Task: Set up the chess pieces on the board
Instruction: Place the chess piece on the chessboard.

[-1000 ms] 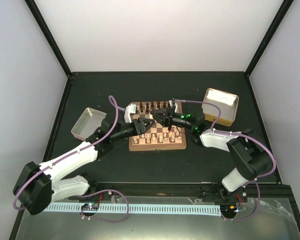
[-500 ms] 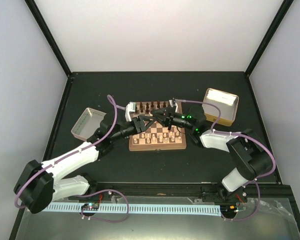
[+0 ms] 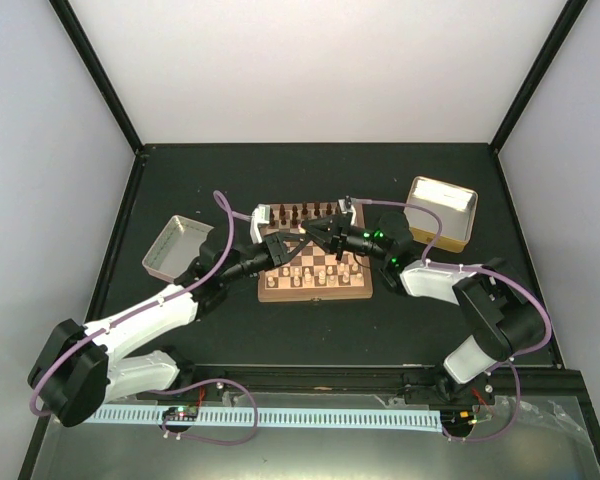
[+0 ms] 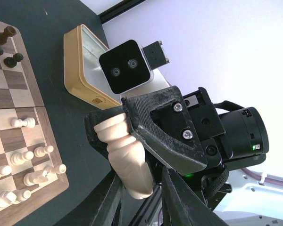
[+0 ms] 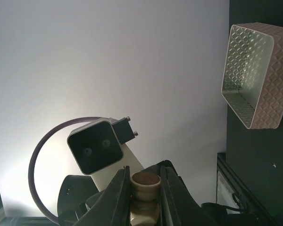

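You have a pale piece (image 4: 127, 157) of smooth turned wood, ringed at the foot and flaring to a round, dark-padded base. It hangs in mid-air above the checked wooden board (image 3: 316, 293). Your right gripper (image 5: 145, 187) is clamped on the ringed end. Your left gripper (image 4: 140, 197) faces it, fingers close on either side of the head; you cannot tell whether they pinch. Both arms reach in low from opposite sides, wrists level, tips meeting over the board.
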`<state>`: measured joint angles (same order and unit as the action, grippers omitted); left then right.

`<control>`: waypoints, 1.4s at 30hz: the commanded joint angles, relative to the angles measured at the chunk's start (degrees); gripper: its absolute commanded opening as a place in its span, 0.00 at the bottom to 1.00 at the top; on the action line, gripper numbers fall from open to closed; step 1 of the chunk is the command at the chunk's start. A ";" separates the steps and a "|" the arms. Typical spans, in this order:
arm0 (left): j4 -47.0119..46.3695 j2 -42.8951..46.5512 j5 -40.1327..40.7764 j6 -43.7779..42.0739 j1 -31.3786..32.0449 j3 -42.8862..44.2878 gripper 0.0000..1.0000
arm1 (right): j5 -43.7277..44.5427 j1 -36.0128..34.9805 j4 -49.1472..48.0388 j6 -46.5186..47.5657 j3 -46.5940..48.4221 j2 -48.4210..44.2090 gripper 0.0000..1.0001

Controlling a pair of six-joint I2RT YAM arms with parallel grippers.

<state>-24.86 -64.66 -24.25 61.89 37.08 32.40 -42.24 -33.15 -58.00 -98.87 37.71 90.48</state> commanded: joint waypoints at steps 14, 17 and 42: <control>-1.04 1.11 2.11 0.10 -0.39 0.03 0.09 | -1.35 -0.77 -4.70 4.04 -3.23 -0.90 0.11; 0.51 1.14 1.61 -0.74 -0.42 0.28 0.03 | -1.69 -0.78 -3.60 5.53 -2.88 -0.84 0.14; 83.36 -7.13 11.74 -46.15 -0.36 24.76 0.02 | 15.98 1.22 51.76 50.75 7.82 -14.22 0.47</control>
<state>49.41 -69.56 -16.73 22.74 36.82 51.48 -29.45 -32.10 -14.59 -57.95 42.63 76.99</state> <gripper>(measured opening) 0.107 0.472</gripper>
